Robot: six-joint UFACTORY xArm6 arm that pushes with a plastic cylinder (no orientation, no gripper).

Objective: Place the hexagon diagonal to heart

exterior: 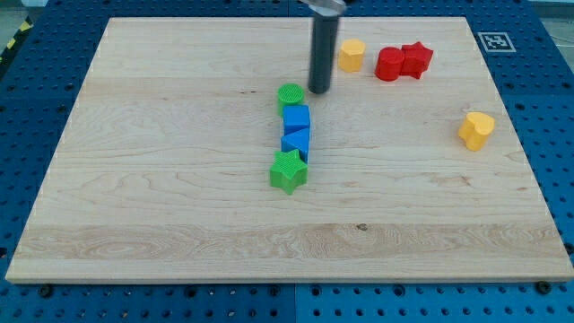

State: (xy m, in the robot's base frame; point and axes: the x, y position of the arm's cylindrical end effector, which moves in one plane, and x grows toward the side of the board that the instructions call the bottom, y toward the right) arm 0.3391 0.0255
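Near edge of the counter [179, 242]: bare wood.

Mid-board, 4 blocks in a touching column: green star [288, 171], blue triangular block [297, 144], blue cube [296, 118], green cylinder [290, 96] at the far end.

Yellow heart [476, 130] sits alone toward the view's right.

Farther back, our end effector is a plain rod holding nothing; my tip [319, 90] rests just right of the green cylinder, left of the yellow hexagon [351, 55], likely lining up a rightward push.

2 red blocks [404, 62] touch beyond it.

Pale wooden desk [179, 224] with visible grain lies on a blue perforated base [27, 108]. A black-and-white marker tag [495, 40] sits at the view's top right.
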